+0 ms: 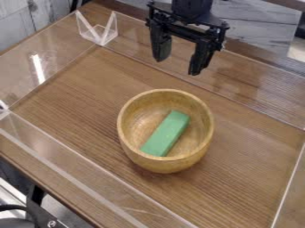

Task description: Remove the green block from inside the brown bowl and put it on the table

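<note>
Green block in wooden bowl, end effector spread and holding nothing

Green block (166, 134) sits inside the brown bowl (204, 137), on the bowl's floor, lower end near the inner wall. Bowl is on the surface (78, 111). My end effector (180, 60) is above and beyond the bowl in the camera view, fingers spread wide, nothing between them.

Handling, my guess: light, stiff, not fragile. Flat faces look smooth, maybe a bit slippery, so I want full pad contact, not just the tips. Shouldn't squash under a normal squeeze. Material can't be confirmed.

Where to take it: the two long sides, around mid-length, coming straight down through the bowl's opening. End-to-end is the worse choice: longer span, and the lower end leaves little finger room by the wall.

Pointing: long axis runs lower left to upper right in the camera view, steeper than a diagonal. My fingers part roughly left to right, so a small wrist turn should set them square across the narrow width. Can't tell if the block lies fully level.
</note>
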### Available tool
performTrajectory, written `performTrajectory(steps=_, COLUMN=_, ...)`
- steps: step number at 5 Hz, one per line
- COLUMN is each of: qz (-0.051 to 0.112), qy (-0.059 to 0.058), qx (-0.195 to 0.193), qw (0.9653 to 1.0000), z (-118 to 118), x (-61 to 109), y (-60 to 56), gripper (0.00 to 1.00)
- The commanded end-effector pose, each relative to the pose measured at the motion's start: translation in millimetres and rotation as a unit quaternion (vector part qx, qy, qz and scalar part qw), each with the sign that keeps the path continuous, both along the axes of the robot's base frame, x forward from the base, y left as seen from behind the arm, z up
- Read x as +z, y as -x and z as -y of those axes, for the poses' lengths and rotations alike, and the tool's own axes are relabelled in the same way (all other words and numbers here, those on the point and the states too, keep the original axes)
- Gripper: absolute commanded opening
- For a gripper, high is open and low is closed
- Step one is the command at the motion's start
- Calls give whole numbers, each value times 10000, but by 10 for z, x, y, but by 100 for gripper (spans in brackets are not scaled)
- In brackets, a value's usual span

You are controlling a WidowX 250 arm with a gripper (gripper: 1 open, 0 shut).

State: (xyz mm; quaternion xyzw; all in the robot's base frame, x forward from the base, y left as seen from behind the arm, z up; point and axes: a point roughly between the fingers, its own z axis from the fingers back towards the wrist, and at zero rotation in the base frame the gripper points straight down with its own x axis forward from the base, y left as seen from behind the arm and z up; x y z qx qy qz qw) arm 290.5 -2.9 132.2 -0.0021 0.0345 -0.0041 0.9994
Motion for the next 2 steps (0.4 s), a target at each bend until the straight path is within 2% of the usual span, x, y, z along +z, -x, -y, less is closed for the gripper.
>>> performTrajectory(steps=1, qz=35, qy=23, qx=-104, qw=9999, z=37, x=-69, y=110, gripper=100)
performTrajectory(steps=2, qz=65, qy=40, qx=-493, qw=9988, z=173, x=-325, y=456, gripper=100)
